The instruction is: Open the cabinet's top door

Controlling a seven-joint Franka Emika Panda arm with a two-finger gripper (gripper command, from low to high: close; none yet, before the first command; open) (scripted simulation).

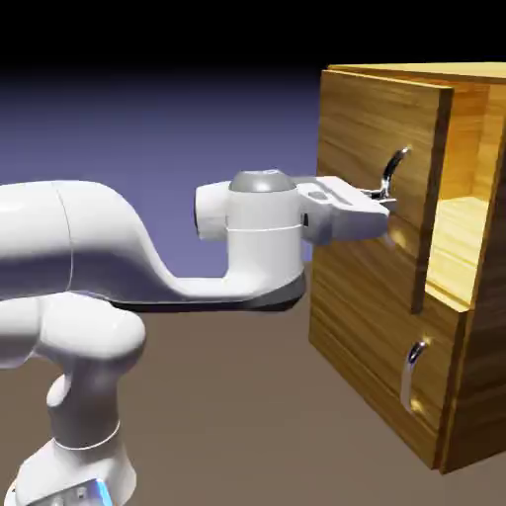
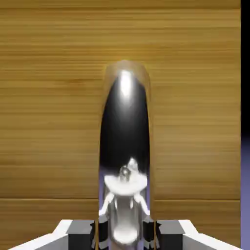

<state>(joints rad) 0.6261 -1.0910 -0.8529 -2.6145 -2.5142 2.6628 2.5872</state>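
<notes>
The golden-brown wood-grain cabinet (image 1: 484, 376) stands at the exterior view's right. The top door (image 1: 366, 128) is its upper panel; past the panel's right edge the lit inside of the cabinet shows. My gripper (image 1: 385, 201) reaches in level from the left and is shut on the middle of the door's curved silver handle (image 1: 395, 166). In the hand view the handle (image 2: 125, 136) rises large and shiny between my gripper (image 2: 125, 233) tips, with the door's wood (image 2: 49, 97) filling the picture behind it.
Below the top door is a shorter lower panel (image 1: 371, 346) with its own small silver handle (image 1: 413, 371). The brown table (image 1: 247, 415) stretches in front of the cabinet, and my white arm (image 1: 99, 247) crosses from the exterior view's left.
</notes>
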